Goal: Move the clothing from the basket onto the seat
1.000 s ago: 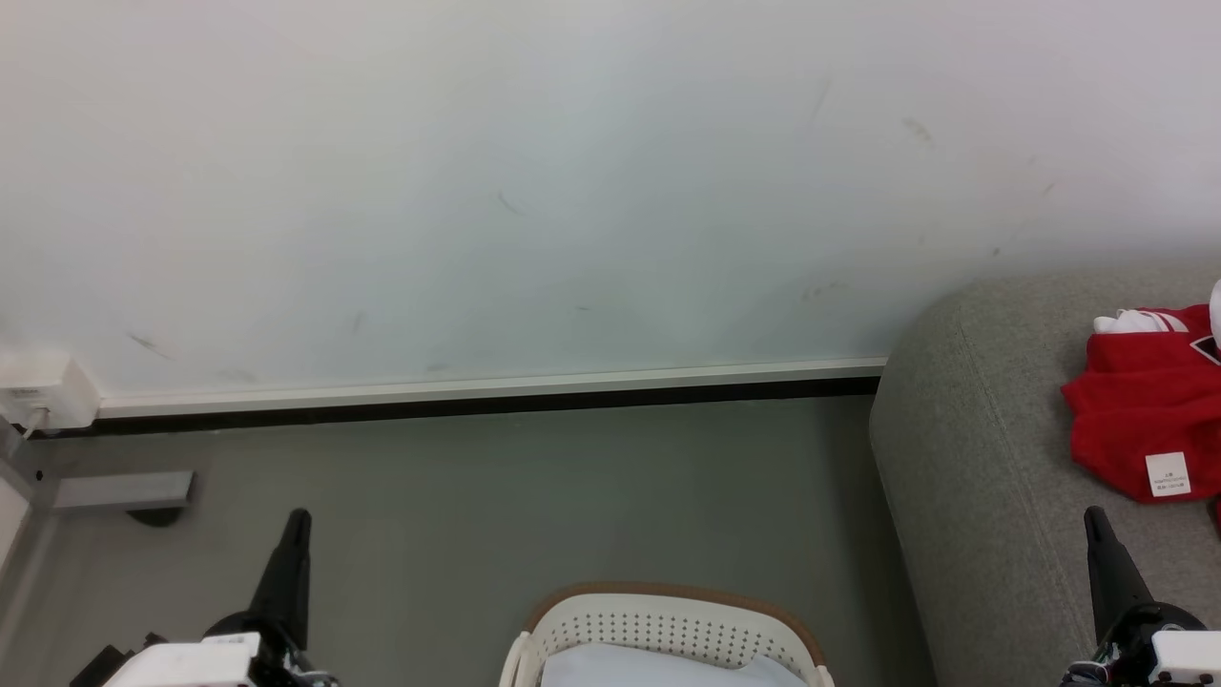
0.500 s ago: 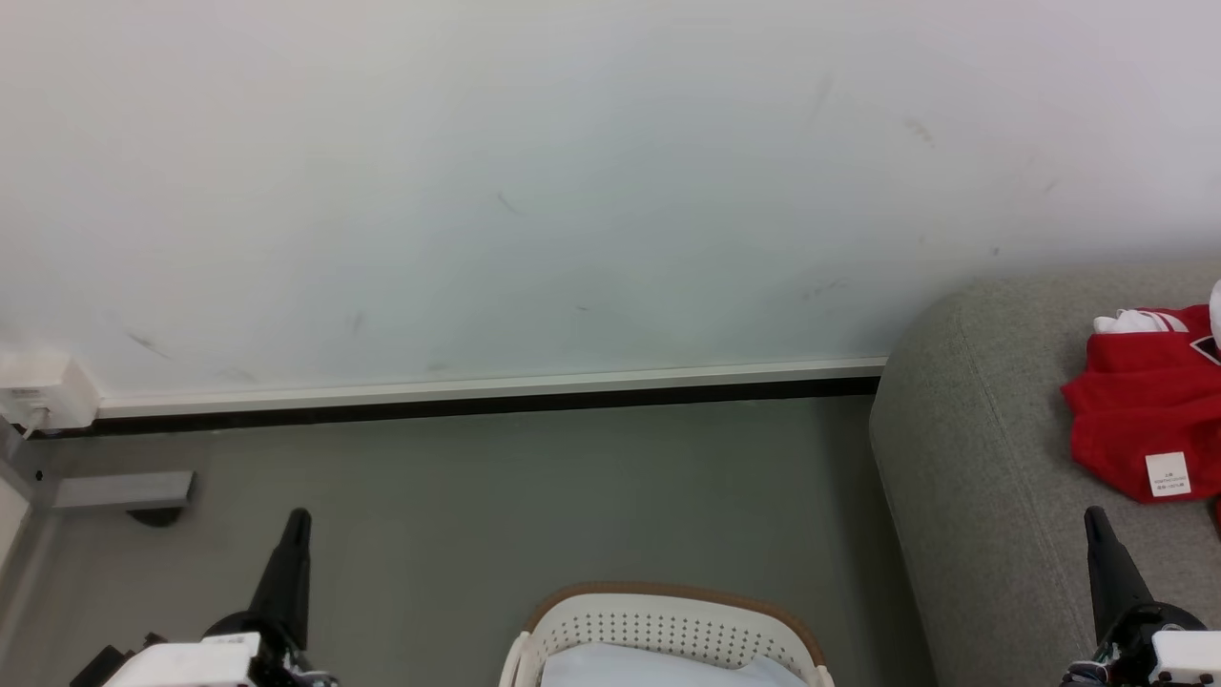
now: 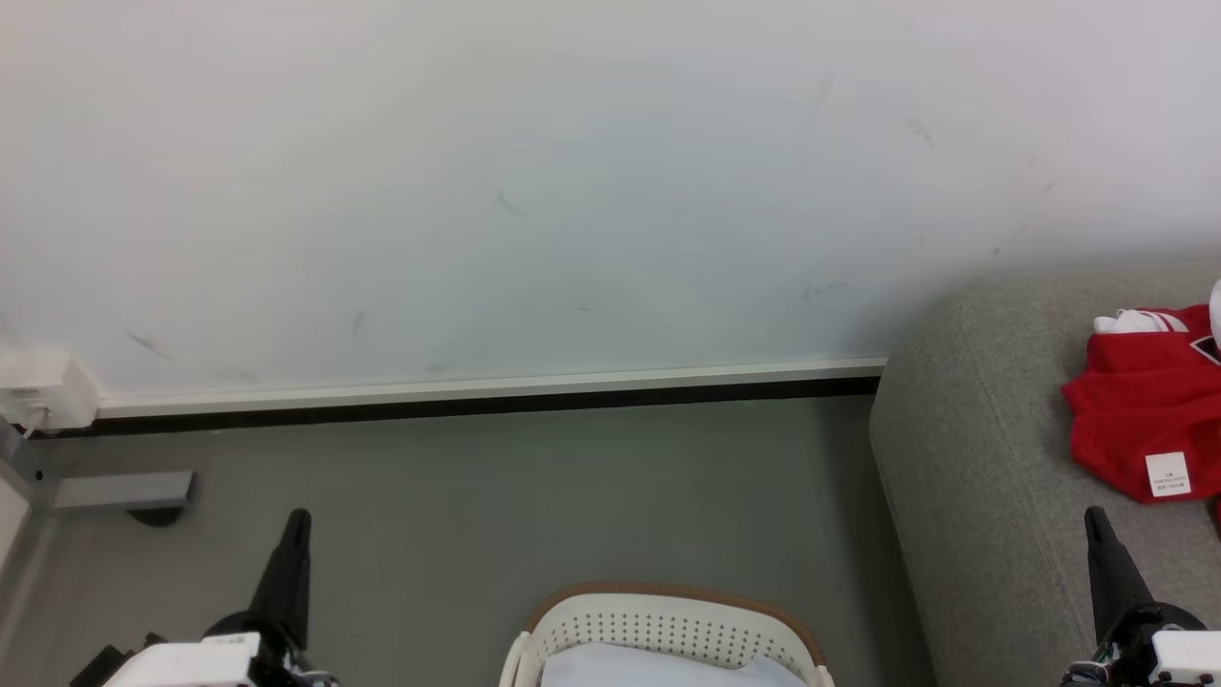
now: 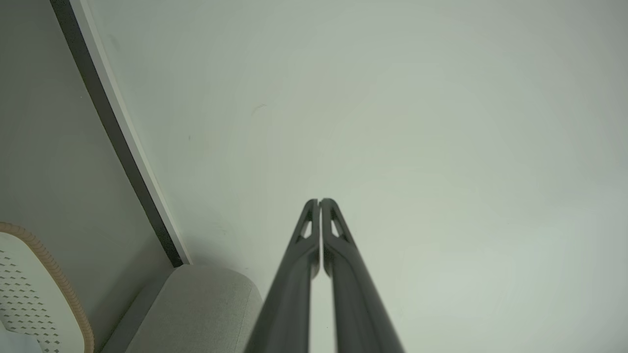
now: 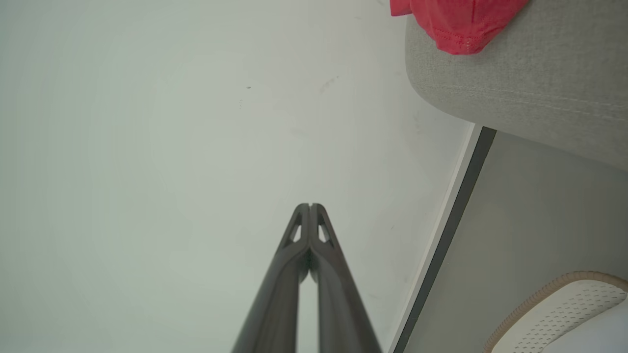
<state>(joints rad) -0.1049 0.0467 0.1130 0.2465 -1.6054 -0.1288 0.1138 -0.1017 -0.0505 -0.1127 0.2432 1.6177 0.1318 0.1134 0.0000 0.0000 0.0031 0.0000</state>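
Red clothing (image 3: 1145,410) with a small white label lies on the grey seat (image 3: 973,477) at the right; its hem (image 5: 456,24) lies on the seat in the right wrist view. The cream basket (image 3: 668,625) with a brown rim stands on the floor at bottom centre; something pale lies inside it. My left gripper (image 3: 298,520) is shut and empty, left of the basket. My right gripper (image 3: 1094,517) is shut and empty, in front of the seat below the clothing. Both point at the wall, with fingertips together (image 4: 319,202) (image 5: 310,206).
A pale wall with a white and black skirting (image 3: 477,393) runs behind the grey floor. A white socket box (image 3: 38,391) and a grey bracket (image 3: 124,489) sit at the far left. The floor between basket and wall is open.
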